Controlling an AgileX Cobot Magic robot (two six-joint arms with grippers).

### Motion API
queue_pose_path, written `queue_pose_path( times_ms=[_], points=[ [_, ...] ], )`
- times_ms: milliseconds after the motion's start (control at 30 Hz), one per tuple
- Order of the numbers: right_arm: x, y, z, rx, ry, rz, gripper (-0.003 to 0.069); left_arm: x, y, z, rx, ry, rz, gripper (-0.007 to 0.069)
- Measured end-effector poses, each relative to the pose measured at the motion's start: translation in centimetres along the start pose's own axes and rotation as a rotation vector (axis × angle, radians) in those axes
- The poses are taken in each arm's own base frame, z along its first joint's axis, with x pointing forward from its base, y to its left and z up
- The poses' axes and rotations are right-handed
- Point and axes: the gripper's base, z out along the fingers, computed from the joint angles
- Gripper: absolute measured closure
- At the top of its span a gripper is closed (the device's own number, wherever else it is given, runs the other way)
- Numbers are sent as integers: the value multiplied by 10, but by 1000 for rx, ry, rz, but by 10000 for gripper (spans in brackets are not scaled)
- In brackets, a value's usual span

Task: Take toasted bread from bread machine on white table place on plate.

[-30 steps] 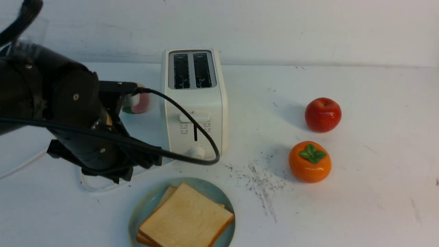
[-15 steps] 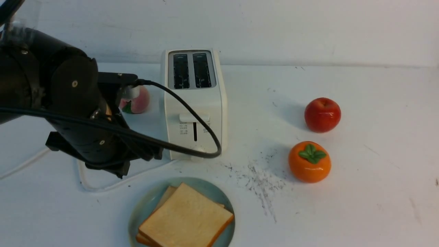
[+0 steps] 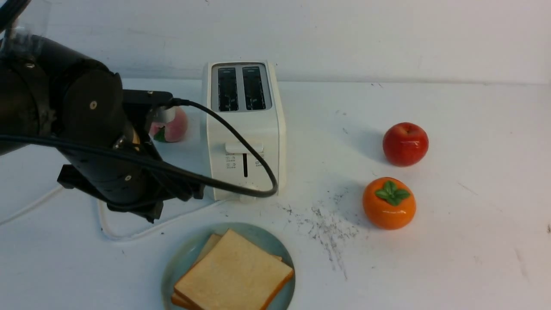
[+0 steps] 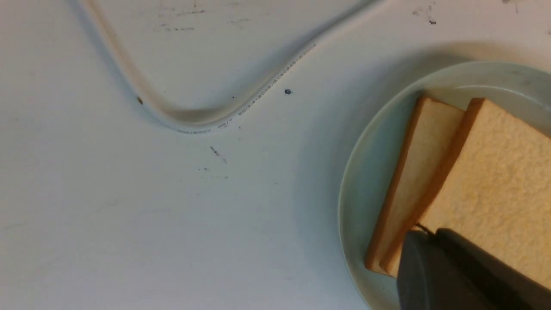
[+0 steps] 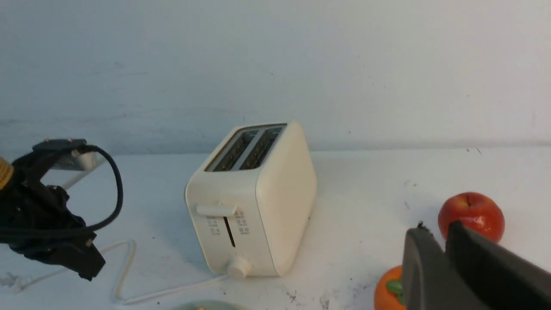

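**Two slices plated; left gripper clenched beside the bread machine**

Two slices of toasted bread [image 3: 234, 277] lie stacked and offset on the plate [image 3: 183, 258], at the near edge of the desk [image 3: 452, 241] in front of the bread machine [image 3: 245, 129]. Compared with a second ago, the left arm sits slightly higher and farther back. This uncovers more of the peach [image 3: 172, 127] behind it, while its black cable [image 3: 241, 146] now crosses the bread machine's knob. The left gripper [image 4: 432, 234], then partly parted, is now clenched on nothing.

The front view alone shows the peach. It also shows the apple [image 3: 405, 144] and the orange fruit [image 3: 388, 203] well to the right. The left wrist view alone shows the printing on the white cord [image 4: 206, 120] looped on the desk. The right wrist view alone shows the right gripper [image 5: 445, 230]. Its fingers lie close together and hold nothing, and whether they meet cannot be told.
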Motion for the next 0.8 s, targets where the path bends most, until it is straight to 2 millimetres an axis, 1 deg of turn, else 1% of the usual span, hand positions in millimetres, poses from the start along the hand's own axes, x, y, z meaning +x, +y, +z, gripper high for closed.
queue_pose_path(
  times_ms=[400, 500, 567, 600, 633, 733, 800],
  points=[
    [1, 0, 0, -2, -6, -1, 569, -1, -1, 0, 8, -16, 0, 638],
    [4, -1, 1, -1, -2, -1, 566, -3, -1, 0, 16, -33, 0, 638],
    [13, -3, 3, 4, 22, -1, 564, -4, -2, 0, 21, -43, 0, 638],
    [14, -3, 3, 4, 25, -2, 563, -4, -2, 0, 22, -45, 0, 638],
    [23, -5, 5, 15, 50, -2, 561, -5, -2, 0, 26, -54, 0, 638],
    [42, -14, 6, 78, 89, 2, 559, -6, -3, 0, 32, -65, 1, 638],
    [56, -22, 5, 150, 106, 6, 557, -6, -3, 0, 33, -67, 0, 638]
  ],
)
